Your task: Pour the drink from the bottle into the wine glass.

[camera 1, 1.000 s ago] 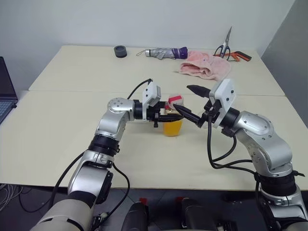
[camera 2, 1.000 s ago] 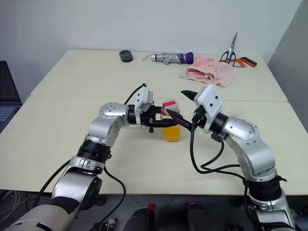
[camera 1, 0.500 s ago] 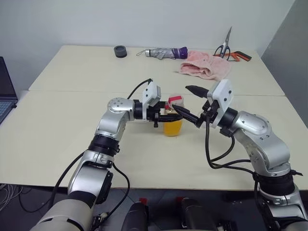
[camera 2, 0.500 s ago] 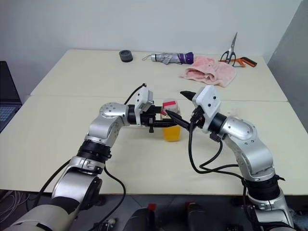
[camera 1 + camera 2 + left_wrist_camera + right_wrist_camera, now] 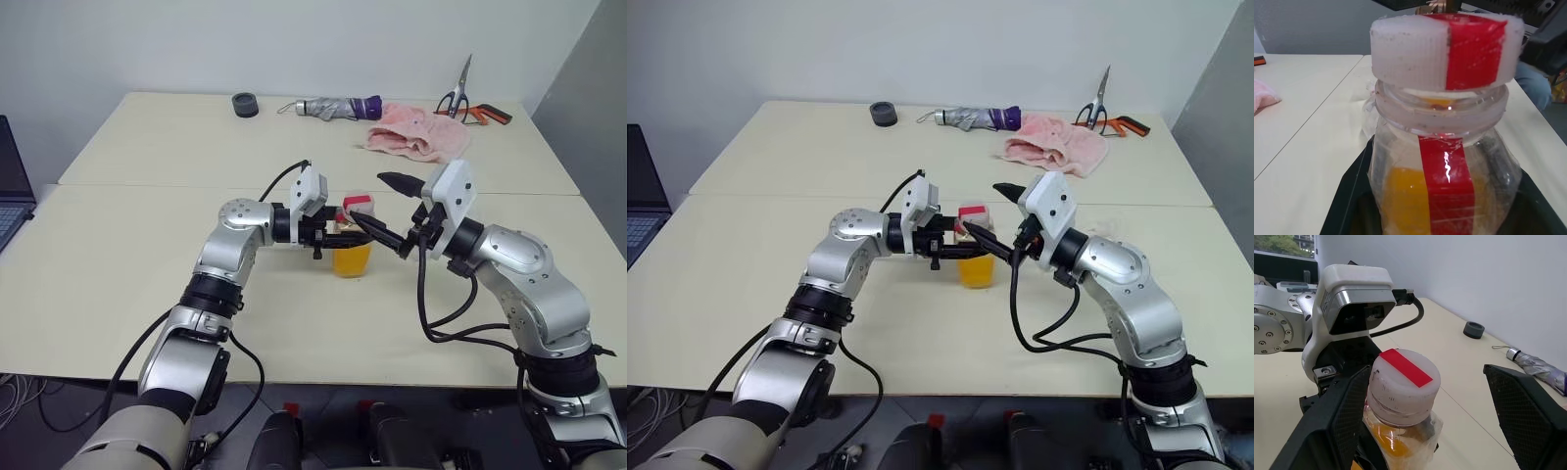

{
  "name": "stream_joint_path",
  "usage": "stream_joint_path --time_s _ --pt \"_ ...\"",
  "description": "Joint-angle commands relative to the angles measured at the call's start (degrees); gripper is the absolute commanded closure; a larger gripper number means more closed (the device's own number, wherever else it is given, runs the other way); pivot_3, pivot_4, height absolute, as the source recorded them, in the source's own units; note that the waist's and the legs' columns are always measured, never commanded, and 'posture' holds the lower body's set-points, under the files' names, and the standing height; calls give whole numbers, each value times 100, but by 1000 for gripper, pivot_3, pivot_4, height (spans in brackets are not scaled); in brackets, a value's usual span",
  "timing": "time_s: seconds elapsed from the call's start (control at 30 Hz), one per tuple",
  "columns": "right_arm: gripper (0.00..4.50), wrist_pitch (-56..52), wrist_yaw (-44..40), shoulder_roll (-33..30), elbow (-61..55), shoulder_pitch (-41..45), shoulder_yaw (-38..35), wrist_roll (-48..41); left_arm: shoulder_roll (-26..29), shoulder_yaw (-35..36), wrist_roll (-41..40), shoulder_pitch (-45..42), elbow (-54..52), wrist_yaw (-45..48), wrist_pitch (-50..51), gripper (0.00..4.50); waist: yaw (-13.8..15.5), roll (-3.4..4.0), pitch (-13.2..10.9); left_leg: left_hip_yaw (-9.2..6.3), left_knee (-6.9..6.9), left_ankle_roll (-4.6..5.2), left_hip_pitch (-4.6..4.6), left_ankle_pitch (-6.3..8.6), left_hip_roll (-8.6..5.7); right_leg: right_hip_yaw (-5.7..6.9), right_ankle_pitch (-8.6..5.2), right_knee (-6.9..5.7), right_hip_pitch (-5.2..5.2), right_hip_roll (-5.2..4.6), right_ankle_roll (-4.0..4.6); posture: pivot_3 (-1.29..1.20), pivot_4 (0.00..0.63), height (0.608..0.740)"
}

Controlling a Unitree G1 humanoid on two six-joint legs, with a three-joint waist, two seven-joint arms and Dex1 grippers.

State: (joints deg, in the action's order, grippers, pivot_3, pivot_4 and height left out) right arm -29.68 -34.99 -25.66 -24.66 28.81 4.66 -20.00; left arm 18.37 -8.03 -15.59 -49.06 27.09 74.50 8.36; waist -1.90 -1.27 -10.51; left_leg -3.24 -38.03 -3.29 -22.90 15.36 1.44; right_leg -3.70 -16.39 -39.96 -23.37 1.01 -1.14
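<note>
A small clear bottle (image 5: 353, 247) with a red stripe is held upright above the table, orange drink (image 5: 352, 259) filling its lower part. My left gripper (image 5: 333, 238) reaches in from the left and is shut on the bottle's body, its black fingers (image 5: 1349, 196) pressed on both sides. The red-and-white cap (image 5: 1404, 382) is on the neck. My right gripper (image 5: 365, 199) comes in from the right and is open, one finger (image 5: 1334, 423) on each side of the cap, apart from it. The wine glass is hidden from view.
At the far side of the table lie a black round puck (image 5: 245, 103), a folded umbrella (image 5: 328, 106), a pink towel (image 5: 416, 137) and scissors (image 5: 460, 98). A laptop (image 5: 10, 191) sits at the left edge. A seam (image 5: 147, 186) divides the two tabletops.
</note>
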Motion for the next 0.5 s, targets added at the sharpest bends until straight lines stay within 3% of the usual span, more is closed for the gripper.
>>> stream_joint_path --time_s 0.03,0.5 --pt "571 31 -48 43 -225 28 -32 -144 15 94 -111 -102 -284 20 -87 2676 0 0 0 0 0 0 0 0 0 0 0 0 0 0 0 0 150 740" --pt "571 -237 -129 0 -459 23 -103 -552 33 99 -113 -119 -283 37 -77 2676 0 0 0 0 0 0 0 0 0 0 0 0 0 0 0 0 150 740"
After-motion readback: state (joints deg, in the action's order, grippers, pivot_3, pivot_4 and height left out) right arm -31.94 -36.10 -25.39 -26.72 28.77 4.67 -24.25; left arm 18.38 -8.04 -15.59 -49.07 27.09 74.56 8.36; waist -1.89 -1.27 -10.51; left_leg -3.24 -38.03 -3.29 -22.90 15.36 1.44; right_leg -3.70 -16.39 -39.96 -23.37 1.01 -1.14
